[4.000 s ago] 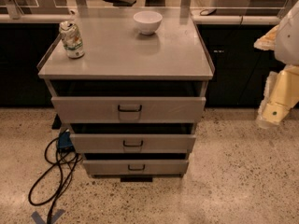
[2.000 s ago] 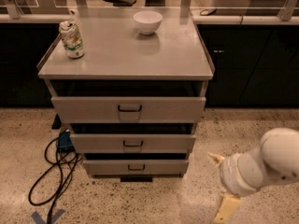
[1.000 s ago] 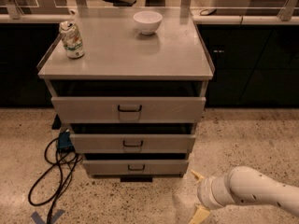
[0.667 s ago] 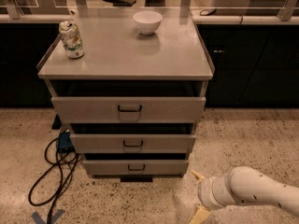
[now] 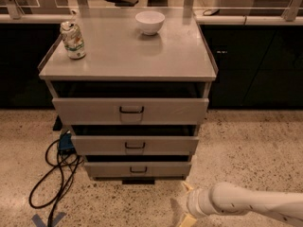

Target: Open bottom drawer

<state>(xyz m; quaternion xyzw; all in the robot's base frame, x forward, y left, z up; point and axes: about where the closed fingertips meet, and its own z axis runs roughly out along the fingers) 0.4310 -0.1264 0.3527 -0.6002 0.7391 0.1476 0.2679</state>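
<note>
Matt grey metal bottom drawer (image 5: 161, 169), glossy bowl (image 5: 150, 21), speckled polished stone floor (image 5: 246, 145), smooth pale plastic gripper (image 5: 183, 204) low right above it.

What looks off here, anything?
The can on the cabinet top, left side, looks dented. Loose cable sprawls on the floor left of the cabinet. The gripper is low, right of the bottom drawer, apart from it.

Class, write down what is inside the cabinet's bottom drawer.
Only a dark slit shows above the front of the bottom drawer; the middle drawer covers its inside. The end effector hangs near the floor, to the lower right of it, not touching.
</note>
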